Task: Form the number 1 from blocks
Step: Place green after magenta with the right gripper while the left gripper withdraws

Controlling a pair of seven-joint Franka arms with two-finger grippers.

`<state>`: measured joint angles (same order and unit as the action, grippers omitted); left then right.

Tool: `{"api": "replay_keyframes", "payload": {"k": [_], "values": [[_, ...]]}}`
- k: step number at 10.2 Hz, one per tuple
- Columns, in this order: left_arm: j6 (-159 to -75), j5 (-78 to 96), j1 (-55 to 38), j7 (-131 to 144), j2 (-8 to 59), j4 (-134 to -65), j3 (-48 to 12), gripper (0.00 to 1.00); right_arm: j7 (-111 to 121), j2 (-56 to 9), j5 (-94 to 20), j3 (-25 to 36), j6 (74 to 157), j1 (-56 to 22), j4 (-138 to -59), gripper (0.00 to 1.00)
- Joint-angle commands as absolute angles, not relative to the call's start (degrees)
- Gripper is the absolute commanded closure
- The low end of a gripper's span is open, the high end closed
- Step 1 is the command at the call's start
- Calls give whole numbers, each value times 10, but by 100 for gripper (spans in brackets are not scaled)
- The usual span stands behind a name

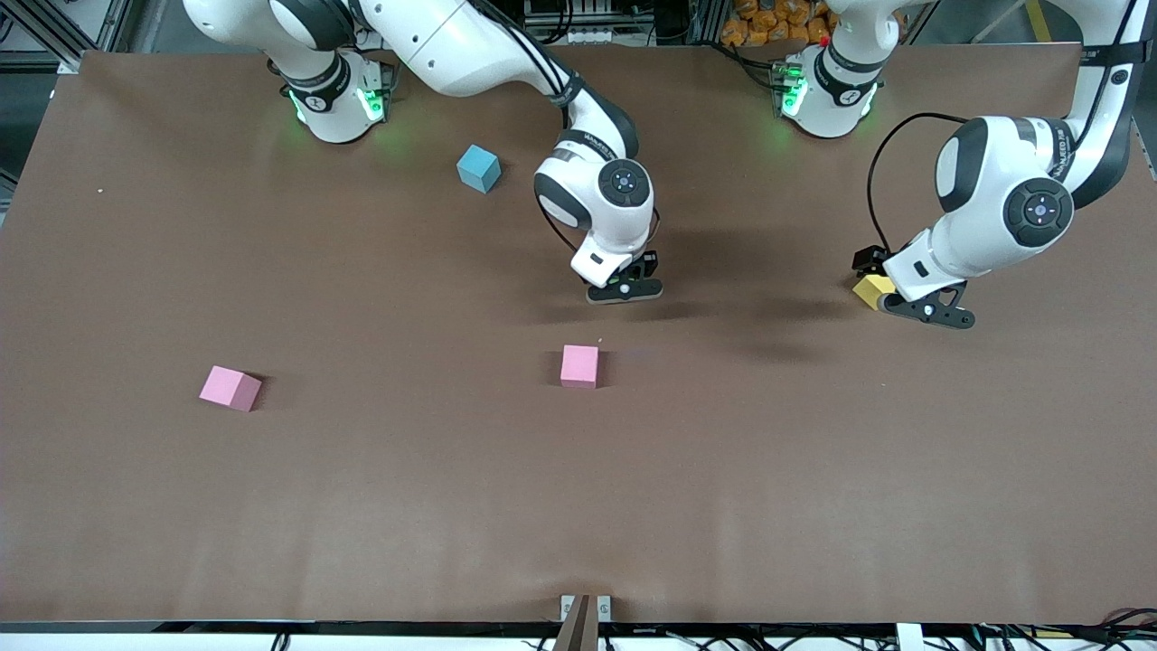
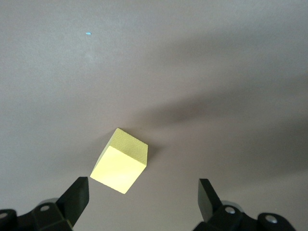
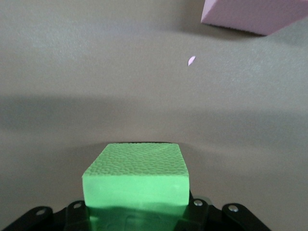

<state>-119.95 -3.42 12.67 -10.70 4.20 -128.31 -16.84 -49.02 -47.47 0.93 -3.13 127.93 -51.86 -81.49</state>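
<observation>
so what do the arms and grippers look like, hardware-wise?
Both arms have glossy white shells with black joint bands and round black caps with a blue centre. Green lights glow at both bases. The left gripper and right gripper are black with two fingers. A black cable loops along the left arm's wrist.

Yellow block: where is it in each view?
Front view: yellow block on the table beside the left gripper.
Left wrist view: yellow block on the table just ahead of the open fingers.
Right wrist view: not in it.
Shared landmark: the left gripper.
</observation>
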Motion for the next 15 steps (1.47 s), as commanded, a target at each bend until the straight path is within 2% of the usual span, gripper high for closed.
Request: {"api": "replay_keyframes", "payload": {"k": [1,6,9,10,11,12,13,15], "values": [[-1208,-55,161,-196,63,-1287,-172,0,-500,-481,3,-27,1276,-525,-817,100],[-1281,-84,174,-259,82,-1331,-172,0,-512,-469,2,-29,1281,-537,-833,100],[-1270,-77,174,-196,71,-1295,-173,0,-512,-464,2,-29,1280,-539,-843,100],[-1260,-77,169,-117,72,-1270,-172,0,-513,-464,2,-29,1275,-539,-843,62],[-1255,-77,164,-59,68,-1247,-170,0,-525,-461,3,-29,1280,-541,-843,1],[-1241,-76,157,-44,60,-1229,-165,0,-526,-459,5,-28,1281,-541,-840,0],[-1223,-70,127,-39,49,-1215,-126,0,-526,-451,5,-26,1281,-538,-838,0],[-1217,-7,16,-32,22,-1206,12,0,-526,-432,6,-23,1277,-525,-833,0]]}}
